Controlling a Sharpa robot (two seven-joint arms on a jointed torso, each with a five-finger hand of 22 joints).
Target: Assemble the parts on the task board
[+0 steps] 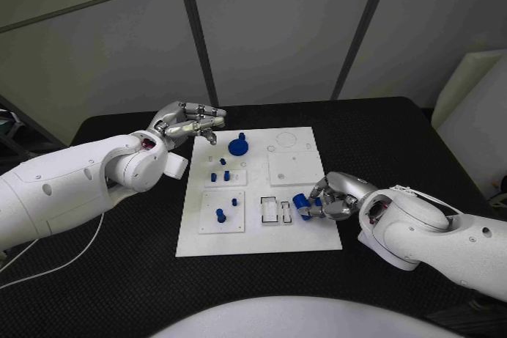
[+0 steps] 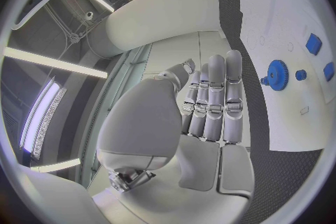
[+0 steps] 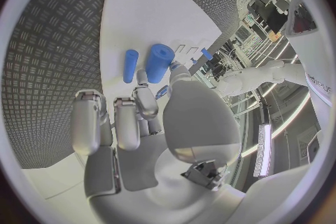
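Note:
The white task board [image 1: 306,232] lies in the middle of the black table. My right hand [image 1: 336,199] sits at the board's right side and pinches a short blue cylinder [image 1: 301,204] between thumb and finger, well above the board. The right wrist view shows that cylinder [image 3: 159,63] with a thin blue peg [image 3: 131,65] beside it on the board. My left hand [image 1: 190,122] hovers at the board's far left corner, fingers straight and holding nothing. A blue gear [image 1: 239,144] stands just to its right, and appears as the gear [image 2: 277,74] in the left wrist view.
Small blue pegs [image 1: 220,176] stand in a narrow sub-plate behind two more pegs [image 1: 220,215] in the near-left sub-plate. Two white rectangular slots [image 1: 272,210] lie left of my right hand. A blank white square [image 1: 294,168] sits at the right.

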